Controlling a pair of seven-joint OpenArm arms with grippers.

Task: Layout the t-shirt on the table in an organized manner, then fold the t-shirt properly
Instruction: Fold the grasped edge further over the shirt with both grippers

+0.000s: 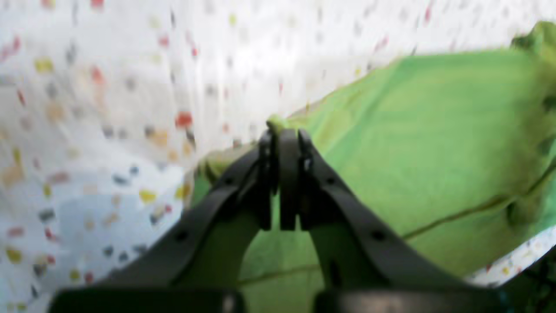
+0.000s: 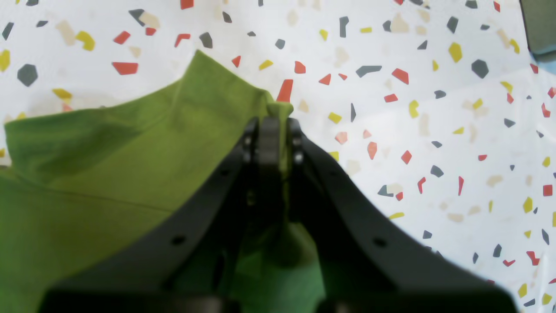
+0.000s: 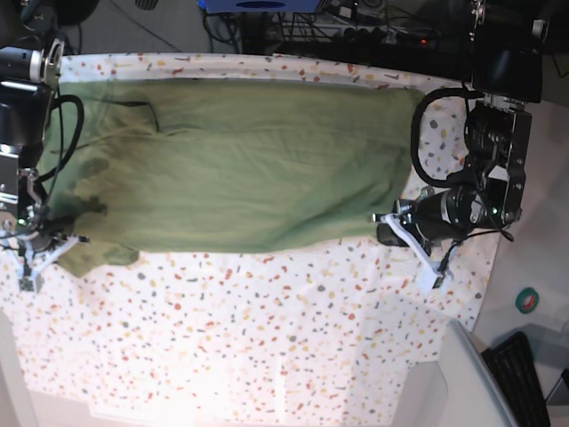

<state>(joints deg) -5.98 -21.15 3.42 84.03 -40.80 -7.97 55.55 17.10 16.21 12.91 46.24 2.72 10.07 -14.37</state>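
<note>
Right wrist view: right gripper (image 2: 270, 124) had its jaws pressed together, pinching a tuft of the shirt (image 2: 130, 152) edge; cloth spread to its left, bare table (image 2: 434, 108) to its right and beyond. Left wrist view, blurred: left gripper (image 1: 284, 139) likewise clamped on a shirt corner, cloth trailing right. Only the base view showed the whole shirt (image 3: 240, 169) stretched flat between both grippers along the far half of the table (image 3: 267, 338), a grey bin (image 3: 462, 382) at the near corner.
</note>
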